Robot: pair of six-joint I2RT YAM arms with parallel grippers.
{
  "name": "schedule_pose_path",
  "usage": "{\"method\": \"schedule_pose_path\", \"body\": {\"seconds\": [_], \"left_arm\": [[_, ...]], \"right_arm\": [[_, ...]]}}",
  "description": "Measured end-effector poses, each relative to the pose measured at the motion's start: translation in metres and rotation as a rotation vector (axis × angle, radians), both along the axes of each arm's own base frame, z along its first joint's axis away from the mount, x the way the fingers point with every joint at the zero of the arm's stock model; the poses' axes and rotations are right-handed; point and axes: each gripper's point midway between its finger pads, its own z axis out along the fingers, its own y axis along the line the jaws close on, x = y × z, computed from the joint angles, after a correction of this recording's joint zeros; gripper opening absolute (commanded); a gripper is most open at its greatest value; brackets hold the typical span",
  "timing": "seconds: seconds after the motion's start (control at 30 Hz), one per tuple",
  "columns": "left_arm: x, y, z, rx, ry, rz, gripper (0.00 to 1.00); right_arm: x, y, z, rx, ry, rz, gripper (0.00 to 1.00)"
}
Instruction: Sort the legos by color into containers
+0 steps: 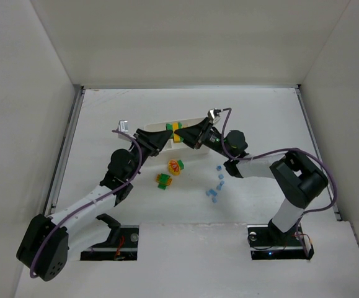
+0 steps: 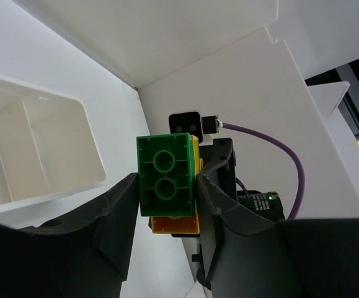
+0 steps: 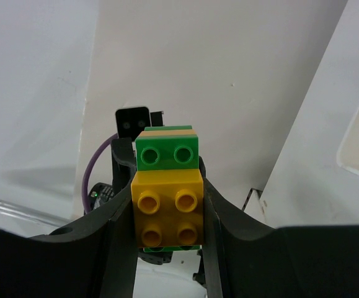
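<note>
A lego cluster (image 1: pixel 177 131) of green and yellow-orange bricks hangs above the table between both grippers. My left gripper (image 1: pixel 168 133) is shut on its green brick (image 2: pixel 165 176), with a yellow brick (image 2: pixel 176 224) showing behind it. From the opposite side, my right gripper (image 1: pixel 185 134) is shut on the yellow brick (image 3: pixel 167 208), and a green brick (image 3: pixel 167 153) sticks out beyond its fingers. The white container tray (image 1: pixel 193 120) lies just behind the cluster; its compartments (image 2: pixel 36 155) look bare in the left wrist view.
A yellow-and-red cluster (image 1: pixel 175 166) and a green-and-yellow cluster (image 1: pixel 163 180) lie on the table in front of the grippers. Several pale blue bricks (image 1: pixel 217 185) are scattered to the right, near the right arm. White walls enclose the table.
</note>
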Motion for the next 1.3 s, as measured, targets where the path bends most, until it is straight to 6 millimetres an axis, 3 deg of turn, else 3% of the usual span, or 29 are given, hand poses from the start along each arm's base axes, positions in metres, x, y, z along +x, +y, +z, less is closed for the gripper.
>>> {"method": "schedule_pose_path", "body": {"seconds": [0.13,0.27,0.37,0.6,0.93,1.3], "left_arm": [[0.000,0.000,0.002,-0.006,-0.004,-0.001,0.20],[0.002,0.003,0.001,-0.004,-0.003,0.000,0.12],[0.002,0.006,-0.002,0.007,0.006,-0.009,0.12],[0.022,0.041,-0.023,0.080,0.063,0.113,0.13],[0.059,0.041,-0.076,0.380,0.207,0.185,0.13],[0.076,0.044,-0.111,0.628,0.251,0.248,0.17]], "right_arm": [[0.000,0.000,0.002,0.007,-0.005,0.001,0.21],[0.000,0.000,0.002,0.007,-0.005,0.001,0.21],[0.000,-0.002,-0.003,0.000,0.003,-0.003,0.21],[0.009,-0.027,-0.020,-0.039,0.020,-0.066,0.21],[0.009,-0.028,-0.054,-0.195,-0.008,-0.105,0.21],[-0.006,-0.026,-0.062,-0.413,-0.117,-0.158,0.22]]}}
